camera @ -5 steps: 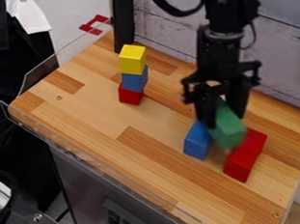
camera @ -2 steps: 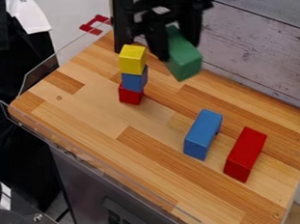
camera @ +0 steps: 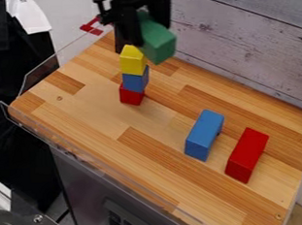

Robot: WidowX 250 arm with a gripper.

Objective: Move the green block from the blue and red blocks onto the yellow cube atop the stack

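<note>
The black two-finger gripper (camera: 149,31) hangs from the top edge, tilted slightly, its fingers clamped on a green rectangular block (camera: 157,40) held aloft at the far left, just beside a stack of yellow (camera: 132,61), blue (camera: 135,81) and red (camera: 131,95) blocks. A long blue block (camera: 204,135) and a long red block (camera: 247,155) lie on the light wooden tabletop (camera: 117,151), near right.

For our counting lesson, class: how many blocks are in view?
6. Three are stacked: yellow block on top, small blue block, small red block below. The gripper holds the green block. The long blue block and long red block lie on the table.
</note>
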